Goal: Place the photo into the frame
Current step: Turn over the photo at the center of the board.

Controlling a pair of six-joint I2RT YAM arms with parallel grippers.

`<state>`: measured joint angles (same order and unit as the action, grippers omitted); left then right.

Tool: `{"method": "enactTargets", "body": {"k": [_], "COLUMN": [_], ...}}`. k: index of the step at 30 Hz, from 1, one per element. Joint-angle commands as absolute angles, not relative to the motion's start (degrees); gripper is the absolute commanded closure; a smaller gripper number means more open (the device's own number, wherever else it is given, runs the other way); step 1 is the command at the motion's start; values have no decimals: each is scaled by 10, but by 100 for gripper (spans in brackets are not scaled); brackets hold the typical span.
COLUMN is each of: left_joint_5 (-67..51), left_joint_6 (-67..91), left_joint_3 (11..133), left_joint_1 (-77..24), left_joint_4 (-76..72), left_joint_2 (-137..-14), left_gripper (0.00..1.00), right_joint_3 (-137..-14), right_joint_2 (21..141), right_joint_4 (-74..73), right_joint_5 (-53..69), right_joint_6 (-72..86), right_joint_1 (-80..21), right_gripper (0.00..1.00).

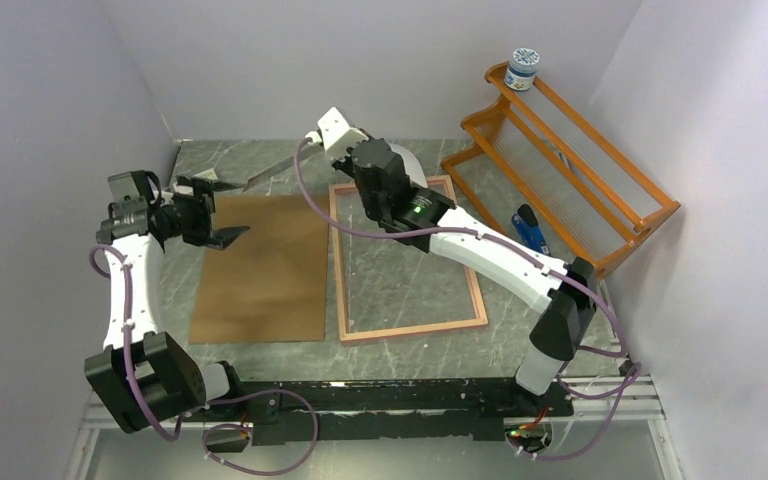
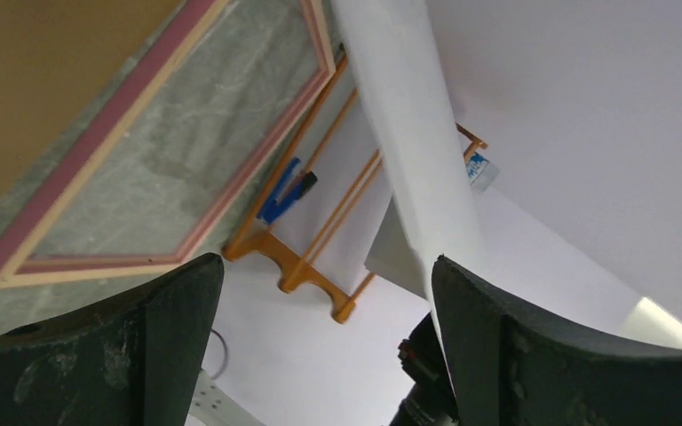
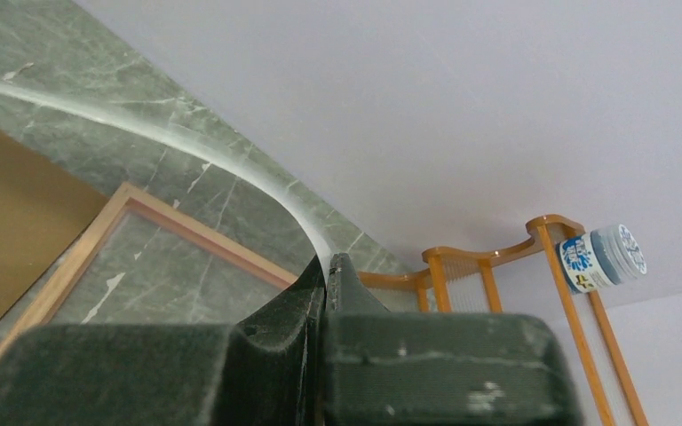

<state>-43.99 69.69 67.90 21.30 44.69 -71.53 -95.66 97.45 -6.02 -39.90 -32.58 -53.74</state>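
Because the photo [image 1: 275, 168] is pinched at only one edge by the right gripper [image 1: 308, 142], whose fingers are pressed together on it, the sheet bows away from that grip in a long curve. It hangs in the air between the two tools. The left gripper [image 1: 222, 208] stands wide, with the sheet's pale back running beside one finger; I cannot tell whether they touch.

The likely trouble is a crease if the left fingers close on the bowed paper at a slant. The print could also slip out of the single narrow pinch. Lowered askew, a corner could ride up on a rail of the frame [image 1: 415, 328] and not drop inside.

That frame lies flat just below the right gripper and holds nothing over its pane. The brown backing board [image 1: 260, 270] lies below the left gripper. Beyond the right gripper, an orange rack [image 2: 302, 271] carries a small capped jar [image 1: 523, 68] whose contents are not visible.
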Motion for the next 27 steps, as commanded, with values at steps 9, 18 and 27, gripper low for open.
{"method": "enactTargets", "body": {"k": [9,18,27], "left_joint_5": [-497,-495,-493], "left_joint_6": [1040,1040,1053], "left_joint_3": [512,539,533], "left_joint_1": [212,202,200], "left_joint_4": [98,97,67], "left_joint_2": [-699,-725,-728], "left_gripper": [6,24,72], "right_joint_3": [-929,-922,-889], "right_joint_2": [929,923,902], "right_joint_4": [-60,-64,-50], "right_joint_5": [-349,-329,-313], "right_joint_6": [-304,-284,-292], "right_joint_1": [-542,-543,-544], "right_gripper": [100,100,100]}}
